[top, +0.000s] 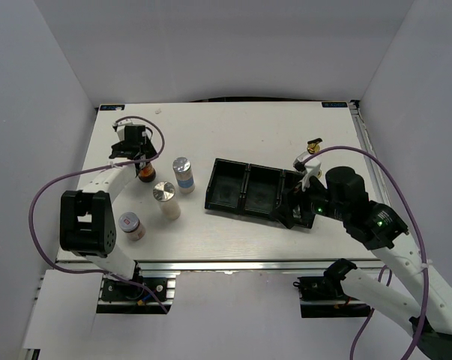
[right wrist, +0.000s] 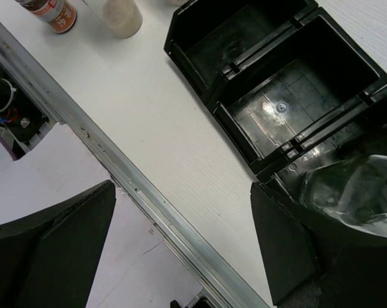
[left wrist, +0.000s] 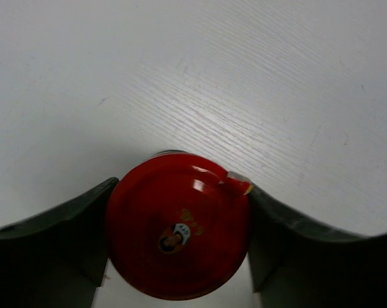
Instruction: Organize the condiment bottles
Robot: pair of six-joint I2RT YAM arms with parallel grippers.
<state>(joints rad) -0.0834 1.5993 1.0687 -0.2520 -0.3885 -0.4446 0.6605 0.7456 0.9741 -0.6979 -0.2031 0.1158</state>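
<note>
My left gripper (top: 141,163) (left wrist: 180,187) is shut on the red-capped dark jar (top: 146,177), its red cap (left wrist: 178,226) pressed between both fingers, at the table's left. Three silver-lidded shakers stand nearby: one (top: 183,174), one (top: 166,200) and a small one (top: 131,225). My right gripper (top: 290,213) (right wrist: 183,189) is open and empty over the table's near edge by the tray. A clear glass bottle (right wrist: 353,189) lies or stands in the tray's right compartment. A gold spout (top: 312,144) shows above it. I cannot tell the two glass bottles apart.
The black three-compartment tray (top: 244,189) (right wrist: 212,96) sits at centre right; its left and middle compartments hold nothing. A metal rail (right wrist: 116,170) runs along the table's near edge. White walls enclose the table on the left, the right and the far side.
</note>
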